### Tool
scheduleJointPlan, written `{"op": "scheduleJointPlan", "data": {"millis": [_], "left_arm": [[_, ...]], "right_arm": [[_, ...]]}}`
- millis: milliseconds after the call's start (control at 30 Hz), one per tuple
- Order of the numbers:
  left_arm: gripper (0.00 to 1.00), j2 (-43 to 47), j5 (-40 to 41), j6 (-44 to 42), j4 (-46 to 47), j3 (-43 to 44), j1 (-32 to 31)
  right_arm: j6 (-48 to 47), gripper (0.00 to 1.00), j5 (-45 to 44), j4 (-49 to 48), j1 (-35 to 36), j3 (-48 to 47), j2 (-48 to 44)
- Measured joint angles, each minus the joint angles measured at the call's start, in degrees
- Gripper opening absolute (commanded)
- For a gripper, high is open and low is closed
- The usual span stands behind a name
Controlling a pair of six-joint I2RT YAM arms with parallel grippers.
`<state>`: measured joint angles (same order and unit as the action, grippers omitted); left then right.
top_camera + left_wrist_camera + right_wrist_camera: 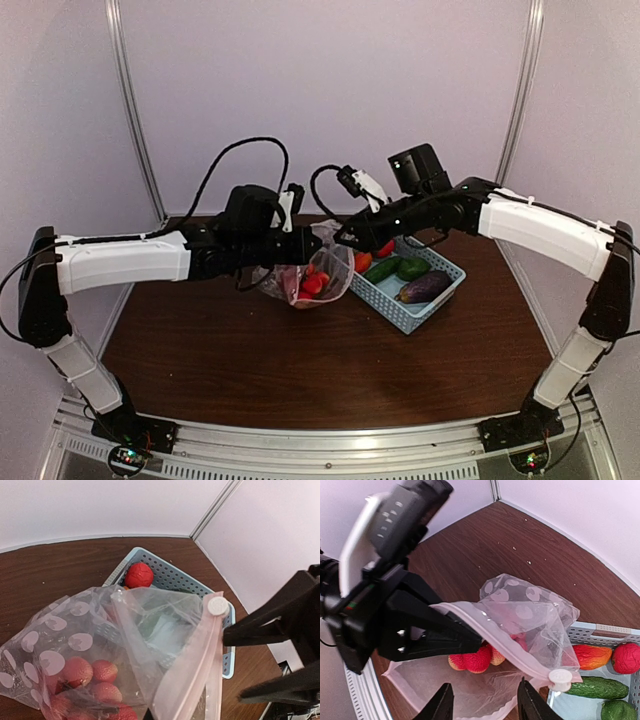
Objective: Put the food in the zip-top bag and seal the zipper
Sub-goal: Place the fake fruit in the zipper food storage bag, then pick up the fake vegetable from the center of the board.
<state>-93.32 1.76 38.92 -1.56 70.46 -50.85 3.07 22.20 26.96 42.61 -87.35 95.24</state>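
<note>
Several strawberries (477, 660) sit in the zip-top bag (322, 283) my left claw (300, 250) pinches beside the basket (400, 312) by the surface's (250, 360) far edge, right claw (485, 702) released, with cucumber (595, 687), pepper (411, 268), eggplant (425, 287) and zipper (495, 635) remaining.

A dark brown wooden table (300, 370) fills the middle of the scene. On its far right part stands a light blue plastic basket (385, 305) with slotted walls, turned at an angle to the table edges. Some small pale specks (529, 562) lie on the wood, well apart from the basket. Plain white walls (330, 90) close the space behind and on both sides, with a thin metal strip (135, 110) along each back corner. A ribbed aluminium rail (330, 445) runs along the near edge.
</note>
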Motion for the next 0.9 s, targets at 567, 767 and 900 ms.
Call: {"op": "scheduleJointPlan", "data": {"millis": [567, 767, 900], "left_arm": [[0.0, -4.0, 6.1, -23.8, -23.2, 24.0, 9.0], [0.0, -10.0, -1.9, -24.6, -23.4, 20.4, 8.7], [0.0, -9.3, -7.9, -24.2, -21.9, 16.5, 8.8]], "right_arm": [[-11.1, 0.54, 3.1, 0.8, -17.4, 10.8, -15.9], [-15.9, 0.54, 3.0, 4.8, -18.3, 10.7, -8.2], [-18.8, 0.54, 1.6, 8.1, -19.3, 8.4, -5.4]]}}
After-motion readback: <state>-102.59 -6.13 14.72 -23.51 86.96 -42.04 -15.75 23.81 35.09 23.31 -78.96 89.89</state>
